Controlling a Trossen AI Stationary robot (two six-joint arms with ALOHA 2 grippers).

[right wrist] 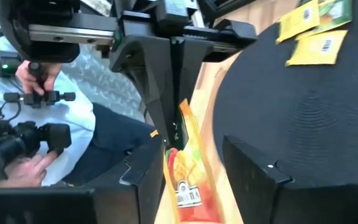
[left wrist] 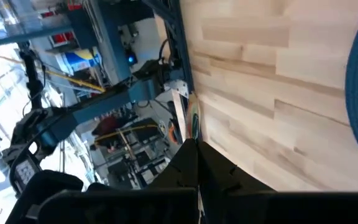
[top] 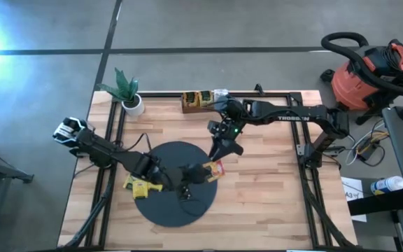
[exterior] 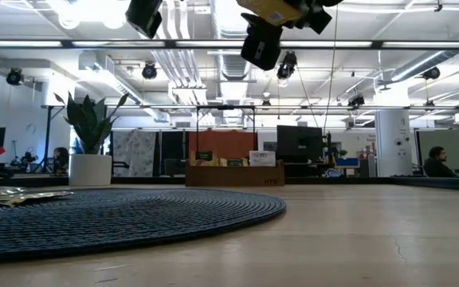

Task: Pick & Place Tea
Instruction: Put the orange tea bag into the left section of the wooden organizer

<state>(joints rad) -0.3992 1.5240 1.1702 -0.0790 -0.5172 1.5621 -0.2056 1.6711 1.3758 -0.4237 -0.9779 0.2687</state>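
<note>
Grey concrete floor [top: 208, 24] is surrounding the table; a red shop vacuum [top: 366, 73] is standing there; white ceiling lights [exterior: 94, 9] are glowing overhead.

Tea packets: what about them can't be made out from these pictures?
High view: the left arm covers some yellow packets on the black mat; no count possible.
High view: the wooden tray contents are too small.
Low view: the top edge cuts off the arms; only part of the held packet shows.
Left wrist view: the left gripper hides most of the orange-red packet it pinches; in the right wrist view the right gripper stands open around it.
</note>
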